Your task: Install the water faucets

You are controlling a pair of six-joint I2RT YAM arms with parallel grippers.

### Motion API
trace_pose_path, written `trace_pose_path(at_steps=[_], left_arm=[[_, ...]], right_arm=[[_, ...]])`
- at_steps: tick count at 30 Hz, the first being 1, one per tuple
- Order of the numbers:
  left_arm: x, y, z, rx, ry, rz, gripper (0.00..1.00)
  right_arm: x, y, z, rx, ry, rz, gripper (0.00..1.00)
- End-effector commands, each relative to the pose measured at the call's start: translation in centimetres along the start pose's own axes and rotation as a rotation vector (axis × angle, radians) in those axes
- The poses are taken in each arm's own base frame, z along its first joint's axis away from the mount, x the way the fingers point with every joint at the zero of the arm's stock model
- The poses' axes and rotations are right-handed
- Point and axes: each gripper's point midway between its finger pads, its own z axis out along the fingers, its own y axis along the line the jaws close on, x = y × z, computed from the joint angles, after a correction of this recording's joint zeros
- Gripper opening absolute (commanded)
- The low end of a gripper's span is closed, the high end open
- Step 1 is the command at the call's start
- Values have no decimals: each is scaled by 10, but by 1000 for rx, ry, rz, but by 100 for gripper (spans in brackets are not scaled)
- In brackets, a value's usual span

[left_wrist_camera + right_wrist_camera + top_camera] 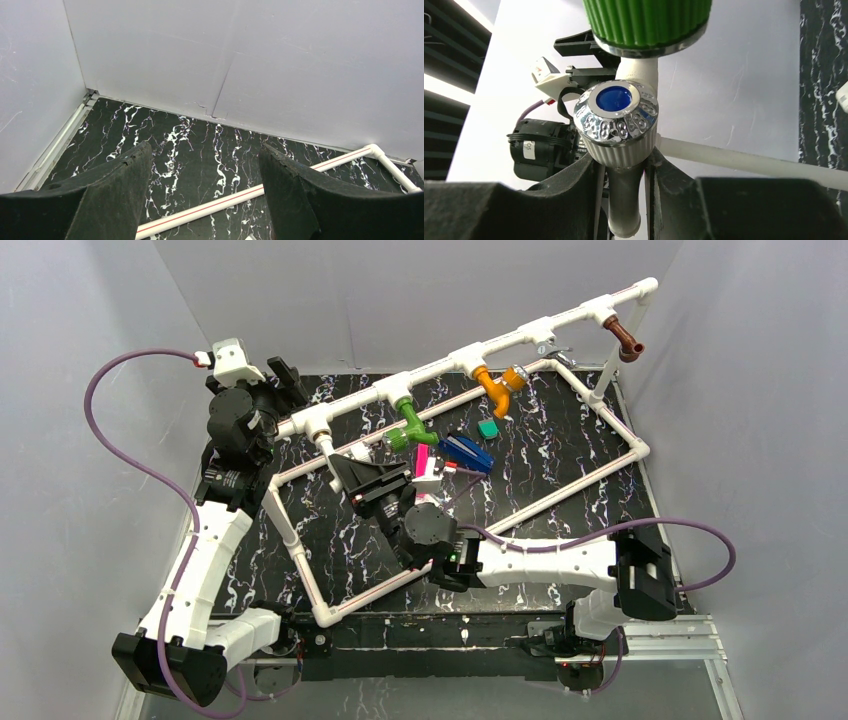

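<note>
Your right gripper (625, 169) clamped the white faucet (618, 120) just below the pipe frame's (312, 422) leftmost tee. Your left gripper (204, 152) gaped empty over the black marbled table (190, 142), grey walls (200, 60) close behind.

This is a robotics lab test cell: plain pale panel walls (400, 300) box in a black marbled surface (560, 470) on three sides, and an aluminium rail (685, 642) runs along its near edge. A left arm (200, 570) and right arm (540, 560) trailing purple cables (87, 395) share it with a free-standing pipe frame (300, 558) carrying coloured plastic water faucets (495, 388).
</note>
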Motion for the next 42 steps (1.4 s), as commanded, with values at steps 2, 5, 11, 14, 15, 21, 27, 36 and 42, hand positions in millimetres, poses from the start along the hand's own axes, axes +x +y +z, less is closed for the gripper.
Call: trace_pose_path(at_steps=[2, 5, 11, 14, 15, 21, 27, 36, 42], left_arm=[[162, 52, -19, -150, 516, 189, 75], [161, 52, -19, -152, 513, 190, 75], [161, 53, -19, -153, 515, 191, 75], [161, 53, -19, -155, 516, 191, 75], [162, 53, -19, -153, 519, 192, 75], [163, 53, -18, -155, 521, 195, 75], [163, 53, -18, -155, 521, 195, 75], [164, 54, -18, -157, 524, 197, 75], [166, 54, -18, -156, 530, 198, 75]], right_arm=[[-14, -32, 3, 91, -34, 94, 1], [-14, -31, 4, 89, -26, 116, 1], [-18, -30, 1, 84, -27, 87, 10], [-20, -27, -1, 65, -23, 75, 21], [-21, -26, -2, 57, -21, 73, 26], [-20, -18, -5, -2, 0, 39, 54], [-21, -3, -10, -75, 22, -16, 68], [-19, 13, -25, -194, 87, -74, 70], [-18, 26, -36, -245, 144, -186, 70]])
